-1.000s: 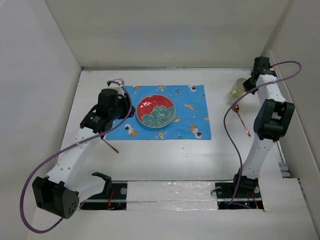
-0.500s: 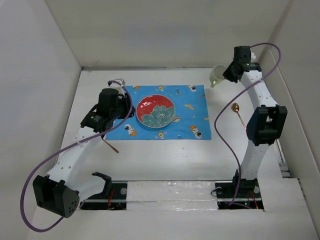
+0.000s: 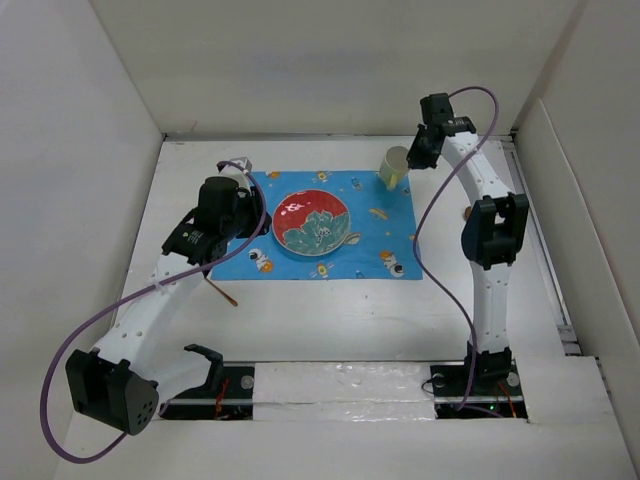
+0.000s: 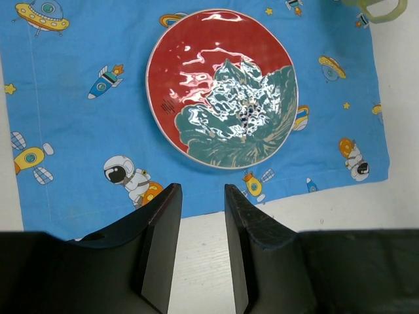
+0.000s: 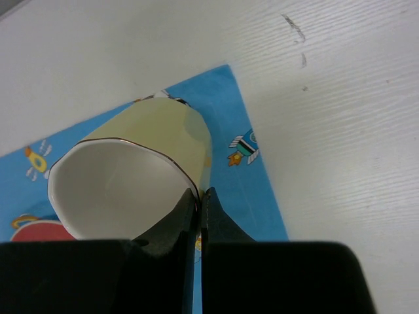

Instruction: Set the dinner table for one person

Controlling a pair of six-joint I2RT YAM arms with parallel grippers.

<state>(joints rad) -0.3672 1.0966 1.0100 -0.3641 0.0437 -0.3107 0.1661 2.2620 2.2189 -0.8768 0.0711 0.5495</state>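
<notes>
- Swinging left over the last second, my right arm has carried the pale yellow cup (image 3: 393, 166) from the far right corner of the white counter (image 3: 330, 320) to the far right corner of the blue cloth (image 3: 370, 245).
- My right end effector (image 5: 198, 196) is clamped on the cup's rim, one finger inside and one outside. The cup is tilted, its mouth turned toward the wrist camera.
- I can't tell whether the cup's base touches the cloth.
- My left end effector (image 4: 200, 196) hasn't budged. Its jaws are apart with nothing between them, hovering over the cloth's near edge and pointing at the plate (image 3: 311, 222).
- That red-and-green plate sits near the middle of the cloth.
- The counter lies under everything, with white upright panels around its sides.
- A thin orange-brown utensil (image 3: 224, 293) lies on bare counter near the cloth's near left corner.
</notes>
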